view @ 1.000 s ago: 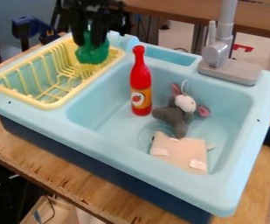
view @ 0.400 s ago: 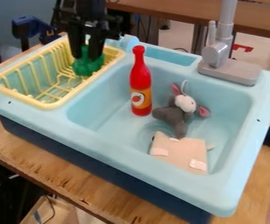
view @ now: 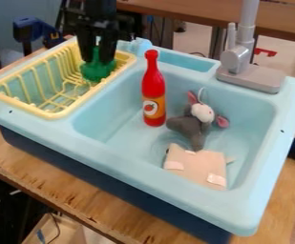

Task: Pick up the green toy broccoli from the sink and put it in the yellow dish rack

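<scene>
Gripper [view: 99, 60] at the far end of the yellow dish rack [view: 56, 114], near its right-hand rim; jaws clamped on the upper part of a green object [view: 97, 72], whose rounded lower part hangs at the rack's wires. Likely faults: the object could slip or twist, since the hold is high and the bulk lies below; its base could catch on the wires or tip over the rim into the basin of the toy sink [view: 114, 155]; a sideways swing could topple the red bottle [view: 153, 88], tall and narrow, near the basin's far left corner. Labels: the bottle bears an orange label [view: 151, 107] with a round fruit emblem; the pale pink cloth item [view: 196, 165], by the basin's near right corner, carries white patches; no lettering is legible.
</scene>
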`<state>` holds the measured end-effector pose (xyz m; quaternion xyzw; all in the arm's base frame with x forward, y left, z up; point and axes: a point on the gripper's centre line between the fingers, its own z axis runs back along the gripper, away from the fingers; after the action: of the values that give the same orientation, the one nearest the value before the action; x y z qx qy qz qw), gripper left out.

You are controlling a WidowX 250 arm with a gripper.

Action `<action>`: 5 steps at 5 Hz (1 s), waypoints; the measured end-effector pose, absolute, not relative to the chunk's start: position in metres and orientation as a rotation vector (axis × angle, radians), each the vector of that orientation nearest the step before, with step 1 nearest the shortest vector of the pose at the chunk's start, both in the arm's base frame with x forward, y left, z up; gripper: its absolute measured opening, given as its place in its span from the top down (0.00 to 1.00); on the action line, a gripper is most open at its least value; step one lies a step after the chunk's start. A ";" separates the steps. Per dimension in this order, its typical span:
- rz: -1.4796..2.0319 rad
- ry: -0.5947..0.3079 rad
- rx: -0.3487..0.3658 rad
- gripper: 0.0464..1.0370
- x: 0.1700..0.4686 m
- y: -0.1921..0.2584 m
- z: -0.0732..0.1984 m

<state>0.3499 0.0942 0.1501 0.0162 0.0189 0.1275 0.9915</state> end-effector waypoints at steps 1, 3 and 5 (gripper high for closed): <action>0.241 0.019 -0.015 0.28 0.353 0.094 0.148; 0.267 0.024 -0.037 0.03 0.355 0.091 0.149; 0.275 -0.077 0.046 0.04 0.337 0.074 0.209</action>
<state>0.3371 0.0743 0.2095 0.0231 -0.0385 0.1372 0.9895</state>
